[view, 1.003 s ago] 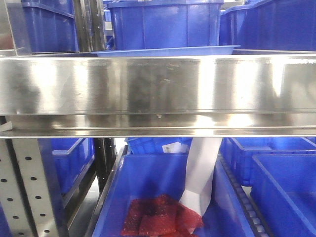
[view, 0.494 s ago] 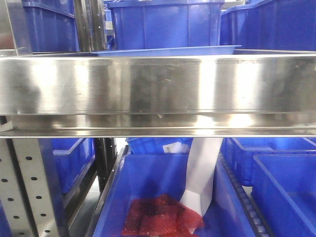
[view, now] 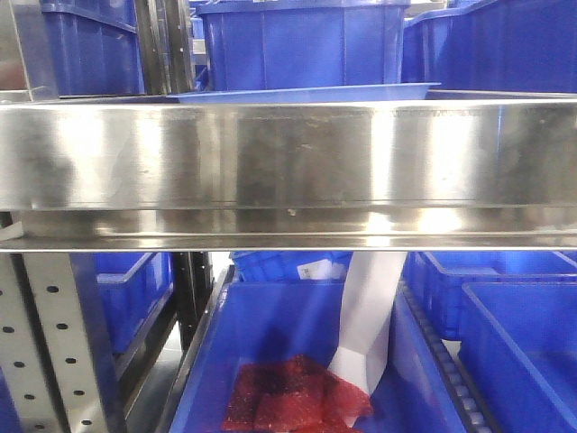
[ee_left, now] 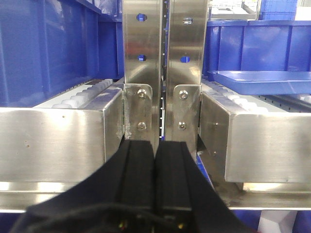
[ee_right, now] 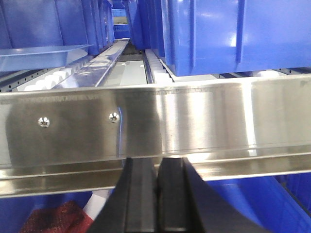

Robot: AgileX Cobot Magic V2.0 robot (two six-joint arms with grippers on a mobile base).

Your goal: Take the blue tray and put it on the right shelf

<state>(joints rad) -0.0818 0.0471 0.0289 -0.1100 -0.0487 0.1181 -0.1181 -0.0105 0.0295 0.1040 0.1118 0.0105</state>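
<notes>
Glossy plastic blue tray (view: 302, 93), brushed-steel right shelf (view: 288, 167)

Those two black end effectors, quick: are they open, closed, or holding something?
Left end effector: closed, fingers pressed together, holding nothing.
Right end effector: closed, holding nothing, just in front of the steel shelf.

**Right gripper closed below the steel rail**

The right gripper (ee_right: 156, 194) has its black fingers pressed together, empty, just below the front rail of the right shelf (ee_right: 194, 121). The blue tray (ee_right: 39, 56) lies on the shelf's white rollers (ee_right: 53, 77) at upper left. A deep blue bin (ee_right: 233, 34) stands at upper right.
</notes>
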